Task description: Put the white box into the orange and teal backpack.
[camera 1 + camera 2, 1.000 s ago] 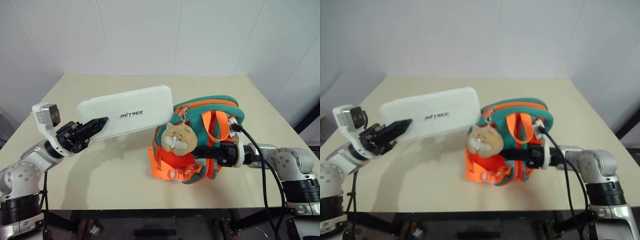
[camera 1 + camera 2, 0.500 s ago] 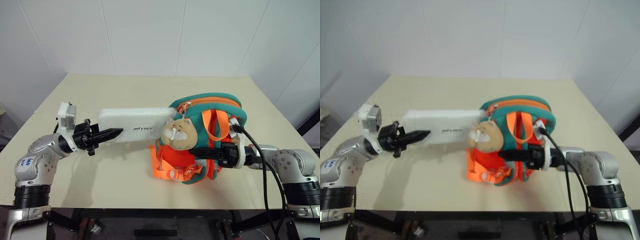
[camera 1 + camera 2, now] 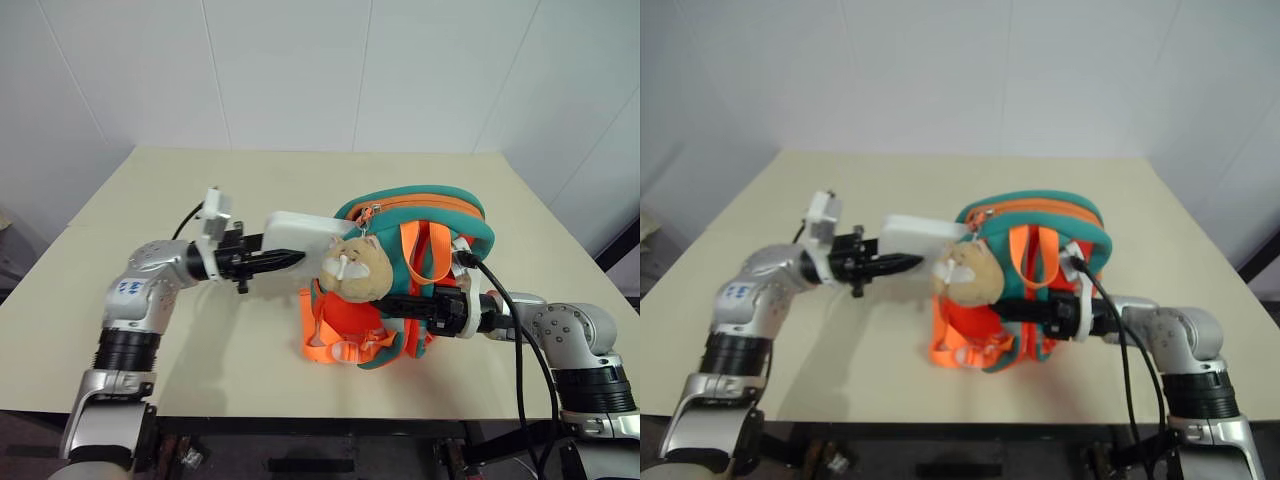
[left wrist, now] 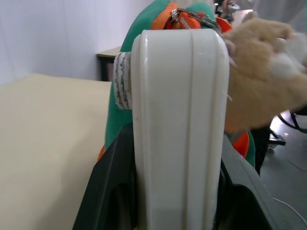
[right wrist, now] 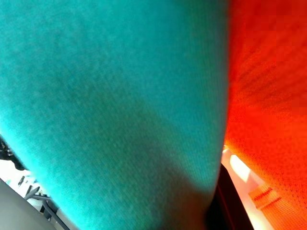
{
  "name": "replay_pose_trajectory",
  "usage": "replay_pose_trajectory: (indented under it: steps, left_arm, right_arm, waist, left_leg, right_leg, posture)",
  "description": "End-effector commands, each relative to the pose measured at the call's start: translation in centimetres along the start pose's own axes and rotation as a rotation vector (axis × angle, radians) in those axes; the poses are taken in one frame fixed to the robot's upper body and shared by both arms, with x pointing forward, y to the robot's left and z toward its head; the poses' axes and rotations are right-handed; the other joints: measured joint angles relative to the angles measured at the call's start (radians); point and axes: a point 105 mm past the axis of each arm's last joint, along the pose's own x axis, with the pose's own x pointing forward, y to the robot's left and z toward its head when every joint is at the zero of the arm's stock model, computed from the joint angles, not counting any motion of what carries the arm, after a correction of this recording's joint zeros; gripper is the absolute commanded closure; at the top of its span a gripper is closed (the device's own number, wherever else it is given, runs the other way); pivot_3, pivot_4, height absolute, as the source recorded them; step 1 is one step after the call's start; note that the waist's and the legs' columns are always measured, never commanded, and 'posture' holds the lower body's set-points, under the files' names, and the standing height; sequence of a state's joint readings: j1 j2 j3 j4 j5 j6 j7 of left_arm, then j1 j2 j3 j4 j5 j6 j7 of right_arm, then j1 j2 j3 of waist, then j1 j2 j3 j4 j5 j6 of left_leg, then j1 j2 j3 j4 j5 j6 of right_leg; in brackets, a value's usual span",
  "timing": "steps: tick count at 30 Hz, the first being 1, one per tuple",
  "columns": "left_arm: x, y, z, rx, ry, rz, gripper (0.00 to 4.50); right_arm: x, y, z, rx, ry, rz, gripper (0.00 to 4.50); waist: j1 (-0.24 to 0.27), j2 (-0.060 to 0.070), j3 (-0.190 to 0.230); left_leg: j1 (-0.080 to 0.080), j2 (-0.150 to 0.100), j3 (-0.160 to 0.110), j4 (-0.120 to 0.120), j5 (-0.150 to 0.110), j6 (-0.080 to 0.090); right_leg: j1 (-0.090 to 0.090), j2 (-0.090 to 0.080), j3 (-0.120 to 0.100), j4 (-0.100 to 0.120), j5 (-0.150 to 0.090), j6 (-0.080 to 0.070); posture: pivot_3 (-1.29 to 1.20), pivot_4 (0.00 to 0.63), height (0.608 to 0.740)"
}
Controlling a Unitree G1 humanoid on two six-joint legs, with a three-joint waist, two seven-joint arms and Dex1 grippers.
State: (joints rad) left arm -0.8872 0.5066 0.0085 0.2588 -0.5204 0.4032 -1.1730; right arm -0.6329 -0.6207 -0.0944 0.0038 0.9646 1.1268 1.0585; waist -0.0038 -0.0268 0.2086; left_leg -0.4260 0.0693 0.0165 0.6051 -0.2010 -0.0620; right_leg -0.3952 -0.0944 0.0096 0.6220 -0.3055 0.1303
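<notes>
Left end effector (image 3: 285, 260) points level toward the backpack, its two black fingers (image 4: 112, 191) pinching the near end of the white box (image 3: 300, 231), one finger on each flat face. Box is held on edge off the table (image 3: 150, 190), running from the fingers straight to the right. Its far end sits at the left side of the orange and teal backpack (image 3: 420, 215), tucked behind the plush hamster charm (image 3: 354, 268); in the left wrist view the box's end meets the teal trim near the zipper pull (image 4: 184, 13). Can't tell how far it is inside.

Backpack stands upright right of table centre, orange straps (image 3: 345, 345) spilling onto the table at its front.

Right end effector (image 3: 395, 303) reaches in level from the right, low across the backpack's front, fingers pressed together on backpack material; right wrist view has teal and orange fabric right against the camera. Black cable (image 3: 520, 330) runs back along the right arm.
</notes>
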Motion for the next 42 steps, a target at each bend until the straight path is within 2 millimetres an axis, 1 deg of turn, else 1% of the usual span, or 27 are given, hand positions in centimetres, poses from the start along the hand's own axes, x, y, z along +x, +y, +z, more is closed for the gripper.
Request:
replay_pose_trajectory:
  steps: [1, 3, 6, 8, 11, 14, 18, 19, 20, 21, 23, 29, 36, 39, 40, 42]
  left_arm:
    - [2.7, 0.2, 0.3, 0.071, 0.088, -0.021, 3.19]
    - [3.7, 0.1, 0.2, 0.086, 0.096, -0.049, 3.19]
    - [6.0, 0.0, 0.2, 0.128, 0.087, -0.085, 3.19]
    - [6.9, 0.1, 0.1, 0.143, 0.080, -0.085, 3.19]
    - [8.4, 0.7, -0.3, 0.119, 0.056, -0.058, 3.19]
    - [9.2, 0.7, -1.0, 0.120, 0.049, -0.060, 3.19]
    - [9.5, 0.3, -1.8, 0.085, 0.044, -0.073, 3.19]
    - [9.3, 0.2, -2.1, 0.081, 0.052, -0.075, 3.19]
    - [8.9, 0.2, -2.1, 0.069, 0.055, -0.073, 2.46]
    - [8.4, 0.0, -2.1, 0.070, 0.067, -0.086, 2.27]
    - [7.5, -0.5, -1.8, 0.069, 0.075, -0.118, 1.67]
    - [4.2, -0.8, -0.1, 0.052, 0.081, -0.136, 0.07]
    - [0.5, -0.7, 0.9, 0.017, 0.131, -0.129, 0.03]
    - [-2.3, -0.4, 1.7, -0.027, 0.151, -0.109, 0.03]
    - [-2.9, -0.5, 1.9, -0.041, 0.157, -0.107, 0.03]
    - [-4.3, -1.0, 2.6, -0.081, 0.162, -0.126, 0.03]
  right_arm:
    - [0.5, 0.4, 0.2, -0.025, -0.010, 0.024, 4.45]
    - [0.6, 0.4, 0.1, -0.026, -0.012, 0.026, 4.45]
    - [0.8, 0.4, 0.1, -0.031, -0.018, 0.031, 4.45]
    - [0.9, 0.4, 0.1, -0.033, -0.022, 0.033, 4.45]
    - [1.1, 0.4, 0.1, -0.039, -0.031, 0.034, 4.45]
    - [1.2, 0.4, 0.1, -0.043, -0.039, 0.037, 4.45]
    - [1.3, 0.5, 0.0, -0.044, -0.045, 0.036, 4.45]
    - [1.2, 0.6, 0.0, -0.045, -0.046, 0.035, 4.45]
    - [1.2, 0.6, -0.1, -0.045, -0.048, 0.033, 4.45]
    - [1.1, 0.6, -0.1, -0.046, -0.050, 0.030, 4.45]
    - [1.0, 0.6, -0.1, -0.046, -0.052, 0.026, 4.45]
    - [1.2, 0.3, -0.1, -0.045, -0.051, 0.023, 4.45]
    - [1.5, 0.1, -0.1, -0.046, -0.051, 0.023, 4.45]
    - [1.5, 0.0, -0.1, -0.046, -0.048, 0.021, 4.45]
    - [1.5, 0.0, -0.1, -0.046, -0.047, 0.020, 4.45]
    - [1.5, 0.0, -0.2, -0.047, -0.048, 0.018, 4.45]
  waist:
    - [0.000, 0.000, 0.000]
    - [0.000, 0.000, 0.000]
    - [0.002, 0.000, 0.000]
    - [0.002, 0.000, 0.000]
    - [0.003, 0.000, 0.000]
    - [0.002, 0.000, 0.000]
    - [0.003, 0.000, 0.000]
    - [0.003, 0.000, 0.000]
    - [0.003, 0.000, 0.000]
    - [0.003, 0.000, 0.000]
    - [-0.001, 0.000, 0.000]
    - [-0.010, 0.001, 0.001]
    - [-0.021, 0.001, 0.001]
    - [-0.023, 0.002, 0.001]
    - [-0.025, 0.002, 0.001]
    - [-0.025, 0.002, 0.001]
  left_leg:
    - [0.000, 0.000, 0.000, 0.000, 0.000, 0.000]
    - [0.000, 0.000, 0.000, 0.000, 0.000, 0.000]
    - [0.000, 0.000, 0.000, 0.001, 0.000, 0.000]
    - [0.000, 0.000, 0.000, 0.002, 0.000, 0.000]
    - [-0.001, 0.000, 0.000, 0.002, 0.000, 0.000]
    - [-0.001, 0.000, 0.000, 0.003, 0.000, 0.000]
    - [-0.001, 0.000, 0.000, 0.003, 0.000, 0.000]
    - [-0.001, 0.000, 0.000, 0.004, 0.000, 0.000]
    - [-0.001, 0.000, 0.000, 0.004, 0.000, 0.000]
    - [-0.001, 0.000, 0.000, 0.005, 0.000, 0.000]
    - [-0.001, 0.000, 0.000, 0.005, 0.000, 0.001]
    - [-0.001, 0.000, 0.000, 0.004, 0.000, 0.000]
    - [-0.001, 0.000, 0.000, 0.004, 0.000, 0.000]
    - [-0.001, 0.000, 0.000, 0.005, 0.000, 0.001]
    - [-0.001, 0.000, 0.000, 0.004, 0.000, 0.001]
    - [-0.001, 0.000, 0.000, 0.004, 0.000, 0.001]
  right_leg:
    - [0.000, 0.000, 0.000, 0.000, 0.000, 0.000]
    - [0.000, 0.000, 0.000, 0.000, 0.000, 0.000]
    - [0.000, 0.000, 0.000, 0.000, 0.000, 0.000]
    - [0.000, 0.000, 0.000, 0.000, 0.000, 0.001]
    - [0.000, 0.000, 0.001, 0.000, 0.000, 0.001]
    - [0.000, 0.000, 0.001, 0.000, 0.001, 0.001]
    - [0.000, 0.000, 0.001, 0.001, 0.001, 0.001]
    - [0.000, 0.000, 0.001, 0.001, 0.001, 0.001]
    - [0.000, 0.000, 0.001, 0.001, 0.001, 0.002]
    - [0.000, 0.000, 0.001, 0.000, 0.001, 0.002]
    - [0.000, 0.000, 0.001, 0.000, 0.001, 0.002]
    - [-0.001, 0.000, 0.001, 0.002, 0.001, 0.002]
    - [-0.001, 0.000, 0.001, 0.002, 0.001, 0.002]
    - [-0.001, 0.000, 0.001, 0.002, 0.001, 0.002]
    - [-0.001, 0.000, 0.001, 0.002, 0.001, 0.002]
    - [-0.001, 0.000, 0.001, 0.002, 0.001, 0.002]
  posture:
    - [0.00, 0.150, 0.740]
    - [0.00, 0.150, 0.740]
    - [0.00, 0.150, 0.740]
    - [0.00, 0.150, 0.740]
    - [0.00, 0.150, 0.740]
    - [0.00, 0.150, 0.740]
    - [0.00, 0.150, 0.740]
    - [0.00, 0.150, 0.740]
    - [0.00, 0.150, 0.740]
    - [0.00, 0.150, 0.740]
    - [0.00, 0.150, 0.740]
    - [0.00, 0.150, 0.740]
    - [0.00, 0.150, 0.740]
    - [0.00, 0.150, 0.740]
    - [0.00, 0.150, 0.740]
    - [0.00, 0.150, 0.740]
